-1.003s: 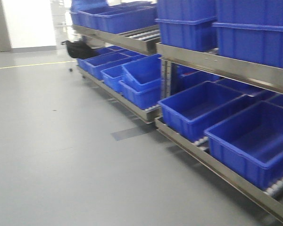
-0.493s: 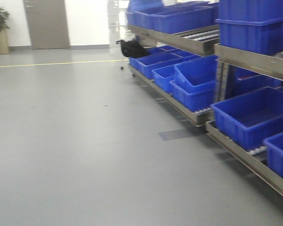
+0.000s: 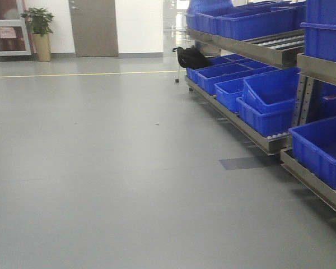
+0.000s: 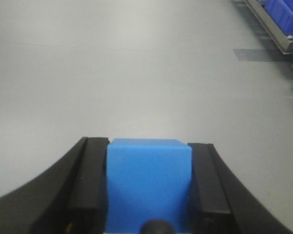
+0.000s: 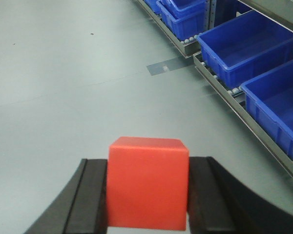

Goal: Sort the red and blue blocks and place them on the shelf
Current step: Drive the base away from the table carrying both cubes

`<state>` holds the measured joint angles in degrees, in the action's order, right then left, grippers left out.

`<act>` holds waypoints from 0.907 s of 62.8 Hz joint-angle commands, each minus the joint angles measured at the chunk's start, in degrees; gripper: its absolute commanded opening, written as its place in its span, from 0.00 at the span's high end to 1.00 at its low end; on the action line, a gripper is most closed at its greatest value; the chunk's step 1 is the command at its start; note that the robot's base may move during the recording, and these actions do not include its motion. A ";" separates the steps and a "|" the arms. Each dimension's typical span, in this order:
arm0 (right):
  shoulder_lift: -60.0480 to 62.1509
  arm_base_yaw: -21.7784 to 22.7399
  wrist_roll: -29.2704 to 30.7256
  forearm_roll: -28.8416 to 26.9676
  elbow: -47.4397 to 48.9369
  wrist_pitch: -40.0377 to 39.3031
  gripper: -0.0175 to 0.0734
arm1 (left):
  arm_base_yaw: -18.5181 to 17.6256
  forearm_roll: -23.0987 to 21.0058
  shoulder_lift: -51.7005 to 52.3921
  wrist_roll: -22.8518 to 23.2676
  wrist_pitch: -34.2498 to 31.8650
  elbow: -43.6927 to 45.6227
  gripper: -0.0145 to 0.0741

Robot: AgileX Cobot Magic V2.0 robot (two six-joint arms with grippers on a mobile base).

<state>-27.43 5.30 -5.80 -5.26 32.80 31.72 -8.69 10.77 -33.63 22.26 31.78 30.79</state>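
Observation:
My left gripper (image 4: 149, 185) is shut on the sky-blue block (image 4: 149, 180), held between its black fingers (image 4: 90, 180) above bare grey floor. My right gripper (image 5: 147, 187) is shut on the red block (image 5: 147, 180), with black fingers (image 5: 207, 192) on both its sides. The steel shelf (image 3: 243, 50) runs along the right of the front view, its rails carrying large dark-blue bins (image 3: 269, 98). It also shows at the right of the right wrist view (image 5: 244, 117). Neither gripper shows in the front view.
Grey floor (image 3: 101, 168) spreads left of the shelf. A black bag (image 3: 191, 57) lies at the shelf's far end. A door (image 3: 93, 27) and a potted plant (image 3: 40, 31) stand at the back wall. A yellow line (image 3: 73, 74) crosses the floor.
The front view has swung left: the shelf and bins have slid to the right edge, and the door, plant and more floor have come into view.

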 commanded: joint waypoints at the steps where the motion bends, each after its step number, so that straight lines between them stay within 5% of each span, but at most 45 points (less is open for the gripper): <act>1: -0.42 0.41 0.46 0.40 1.78 -4.40 0.75 | 0.07 0.38 -0.16 0.41 -4.27 1.79 0.70; 57: -0.42 0.41 0.46 0.40 1.78 -4.40 0.75 | 0.07 0.38 -0.16 0.41 -4.27 1.79 0.70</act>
<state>-27.43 5.30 -5.80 -5.26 32.80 31.72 -8.69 10.77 -33.63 22.26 31.78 30.79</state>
